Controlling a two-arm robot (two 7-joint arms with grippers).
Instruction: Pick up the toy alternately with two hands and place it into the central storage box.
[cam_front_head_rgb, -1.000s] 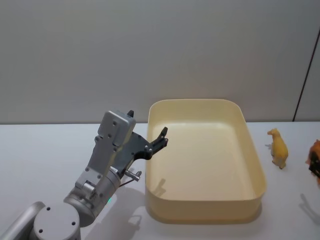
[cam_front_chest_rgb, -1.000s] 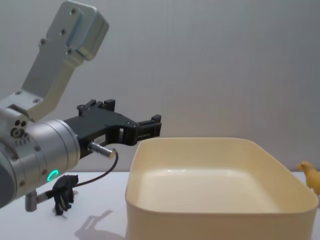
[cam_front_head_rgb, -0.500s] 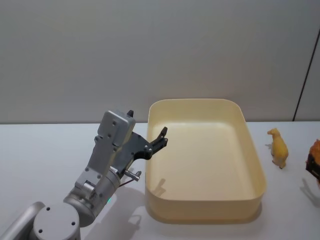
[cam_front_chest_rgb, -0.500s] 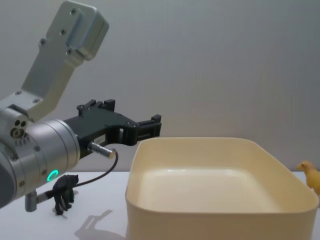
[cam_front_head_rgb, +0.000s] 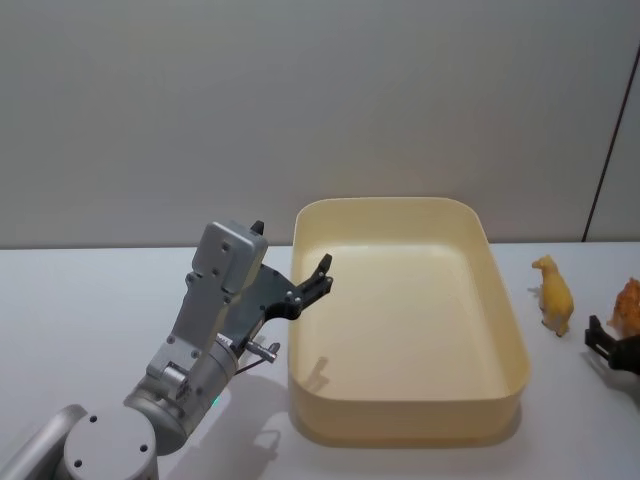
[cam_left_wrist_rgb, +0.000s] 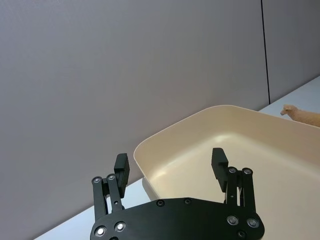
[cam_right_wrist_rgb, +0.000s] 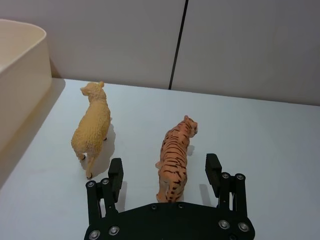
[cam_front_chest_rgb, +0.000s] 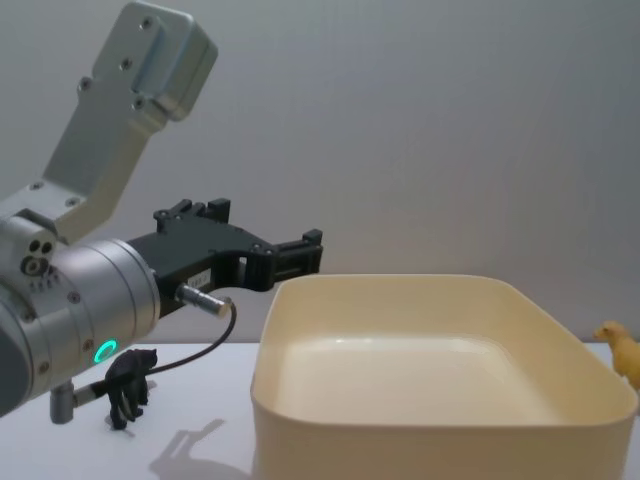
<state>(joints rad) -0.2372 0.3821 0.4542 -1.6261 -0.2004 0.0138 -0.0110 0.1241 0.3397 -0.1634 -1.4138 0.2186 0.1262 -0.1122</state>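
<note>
Left wrist view: we see the left pincer (cam_left_wrist_rgb: 170, 161) spread apart by the central storage box (cam_left_wrist_rgb: 192, 145). Right wrist view: the right pincer (cam_right_wrist_rgb: 164, 167), apart, flanks the tiger toy (cam_right_wrist_rgb: 176, 150). Head view: tiger on the tabletop (cam_front_head_rgb: 90, 300), at the box's three o'clock.

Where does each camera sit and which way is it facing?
Left wrist view: behind the open left end effector, facing the storage box.
Right wrist view: behind the open right end effector, looking down at the tiger between its fingers.
Head view: high, looking down on the storage box; left arm at left, right end effector at the right edge.
Chest view: low, looking across the table; left arm large at left, black toy beneath.
Shared: head and right wrist views both show sheep and tiger.
</note>
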